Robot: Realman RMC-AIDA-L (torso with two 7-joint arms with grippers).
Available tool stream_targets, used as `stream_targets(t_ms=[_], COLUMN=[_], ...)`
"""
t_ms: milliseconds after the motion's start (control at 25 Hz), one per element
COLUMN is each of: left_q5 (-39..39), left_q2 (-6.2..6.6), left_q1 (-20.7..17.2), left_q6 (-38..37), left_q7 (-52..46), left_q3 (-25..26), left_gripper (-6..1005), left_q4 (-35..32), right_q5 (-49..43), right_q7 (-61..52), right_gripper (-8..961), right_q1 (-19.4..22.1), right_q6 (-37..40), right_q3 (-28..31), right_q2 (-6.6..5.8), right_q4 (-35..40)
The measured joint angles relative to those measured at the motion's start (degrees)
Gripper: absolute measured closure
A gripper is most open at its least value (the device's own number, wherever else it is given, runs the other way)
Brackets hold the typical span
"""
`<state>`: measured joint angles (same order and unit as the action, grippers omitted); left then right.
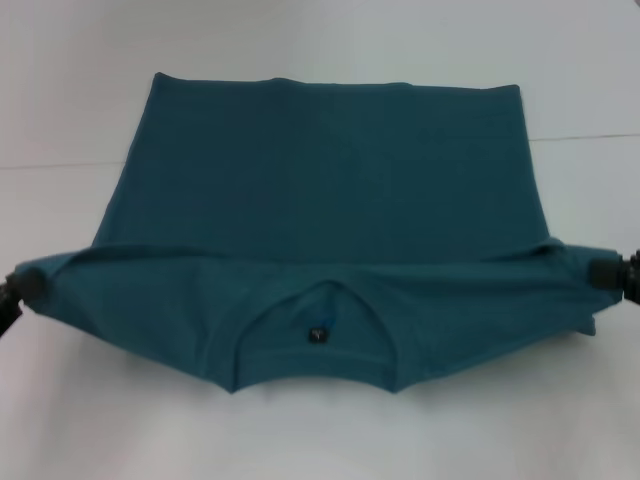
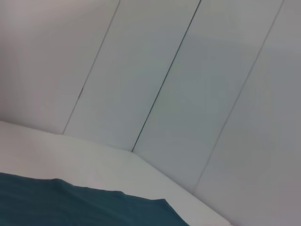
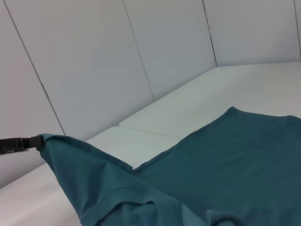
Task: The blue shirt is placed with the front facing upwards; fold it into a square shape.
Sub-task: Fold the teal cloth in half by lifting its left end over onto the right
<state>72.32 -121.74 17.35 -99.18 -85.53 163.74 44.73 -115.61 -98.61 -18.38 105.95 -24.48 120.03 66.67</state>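
Head view: left gripper (image 1: 22, 282) and right gripper (image 1: 608, 272) each pinch a shoulder corner of the blue shirt (image 1: 330, 190), mid-fold; next, carry it evenly away from the far hem.

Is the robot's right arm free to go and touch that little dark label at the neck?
Not now: the right gripper is holding a corner of the blue shirt, though nothing covers the neck label.
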Motion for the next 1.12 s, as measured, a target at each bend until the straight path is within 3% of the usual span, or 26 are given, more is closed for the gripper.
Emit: stream_targets(t_ms=[200, 1120], left_q5=[0.68, 2.52], left_q2=[-0.16, 1.02], left_q1=[-3.09, -10.2], left_q6=[-2.08, -10.34], left_q7=[4.53, 13.49], left_q3=[0.03, 1.05], left_gripper=[969, 969], left_q4=[-2.19, -6.66], right_q5=[0.25, 1.01], right_q7=[1.25, 9.55], right_gripper=[918, 918], right_q1=[1.36, 8.8], right_q6=[1.32, 7.56], right_q3=[0.05, -1.14], right_q2=[0.03, 0.45], right_q4=[-0.3, -1.95])
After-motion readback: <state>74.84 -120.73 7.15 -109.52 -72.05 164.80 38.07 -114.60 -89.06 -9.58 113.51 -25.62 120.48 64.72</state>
